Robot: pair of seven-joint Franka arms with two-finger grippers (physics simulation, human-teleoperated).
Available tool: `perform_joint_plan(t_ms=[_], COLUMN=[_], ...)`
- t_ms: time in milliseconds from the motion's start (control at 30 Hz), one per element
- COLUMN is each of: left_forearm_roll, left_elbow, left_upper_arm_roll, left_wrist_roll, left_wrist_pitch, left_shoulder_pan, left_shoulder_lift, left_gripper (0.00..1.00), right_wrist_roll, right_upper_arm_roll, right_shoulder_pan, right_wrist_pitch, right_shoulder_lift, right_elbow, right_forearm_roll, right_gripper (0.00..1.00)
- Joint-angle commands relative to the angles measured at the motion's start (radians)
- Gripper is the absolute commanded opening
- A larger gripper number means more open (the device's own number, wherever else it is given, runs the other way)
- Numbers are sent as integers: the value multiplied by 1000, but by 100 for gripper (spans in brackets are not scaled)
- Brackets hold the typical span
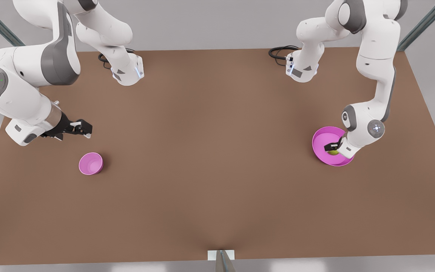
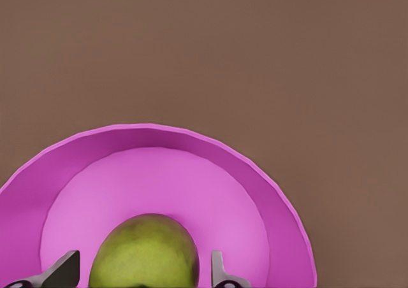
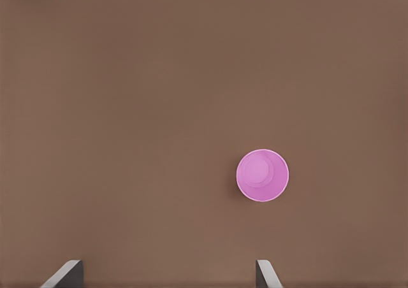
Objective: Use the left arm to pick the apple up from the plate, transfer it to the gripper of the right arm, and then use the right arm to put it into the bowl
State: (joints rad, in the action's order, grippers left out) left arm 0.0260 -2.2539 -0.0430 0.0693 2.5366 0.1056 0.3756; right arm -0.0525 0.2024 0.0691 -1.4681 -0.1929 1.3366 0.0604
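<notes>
The yellow-green apple [image 1: 333, 152] [image 2: 145, 253] lies in the wide magenta plate [image 1: 321, 136] [image 2: 191, 173] at the front view's right. My left gripper [image 1: 332, 147] reaches down into the plate, open, with one finger [image 2: 64, 270] on each side of the apple and a narrow gap on both sides. At the front view's left, my right gripper [image 1: 84, 129] hangs open above the table, its fingers [image 3: 67, 272] wide apart and holding nothing. The small deep pink bowl [image 1: 90, 163] [image 3: 262, 175] stands on the table just in front of it.
The brown table [image 1: 217, 170] stretches wide between plate and bowl. Both arm bases [image 1: 127, 73] [image 1: 302, 70] stand at the far edge with black cables beside them. A small white bracket [image 1: 221, 256] sits at the near edge.
</notes>
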Motion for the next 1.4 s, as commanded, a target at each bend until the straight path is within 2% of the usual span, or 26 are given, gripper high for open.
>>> perform_joint_plan(t_ms=[0, 133, 233, 467, 600, 1000, 1133, 1167, 1233, 1267, 1300, 1367], left_forearm_roll=[-1, 2, 2, 2, 2, 2, 2, 2, 2, 2, 14, 213], left_elbow=[0, 7, 7, -3, -13, -16, -7, -3, 66, 183, 243, 283], left_upper_arm_roll=[0, 0, 0, 0, 0, 2, 5, 5, 8, 11, 11, 11], left_wrist_roll=[27, 27, 26, 26, 26, 26, 24, 20, -38, -118, -157, -151], left_wrist_pitch=[42, 47, 57, 62, 62, 62, 39, 28, -39, -215, -314, -323], left_shoulder_pan=[-1, -1, -1, -3, -3, -3, -9, -15, -67, -119, -184, -300], left_shoulder_lift=[3, 11, 20, 29, 28, 35, -30, -53, -83, -93, -95, -100], left_gripper=[100, 85, 78, 78, 74, 70, 70, 66, 66, 66, 67, 66], right_wrist_roll=[-7, -7, -6, -6, -6, -6, -6, -6, -6, -6, -6, -6], right_upper_arm_roll=[0, 0, 0, 0, 0, 0, 0, 0, 0, 0, 0, 0], right_shoulder_pan=[-2, 0, 1, 3, 5, 5, 5, 5, 5, 5, 5, 5], right_wrist_pitch=[0, 0, 0, 0, 0, 2, 2, 2, 2, 2, 0, 0], right_shoulder_lift=[1, 1, 1, 1, 1, 1, 0, 0, 0, 0, 0, 0], right_elbow=[0, 0, 0, 0, 0, 0, 0, 0, 1, 1, 0, 0], right_forearm_roll=[-1, -1, -1, -1, -1, -1, -1, -1, -1, -1, -1, -1], right_gripper=[100, 100, 100, 100, 100, 100, 100, 100, 100, 100, 100, 100])
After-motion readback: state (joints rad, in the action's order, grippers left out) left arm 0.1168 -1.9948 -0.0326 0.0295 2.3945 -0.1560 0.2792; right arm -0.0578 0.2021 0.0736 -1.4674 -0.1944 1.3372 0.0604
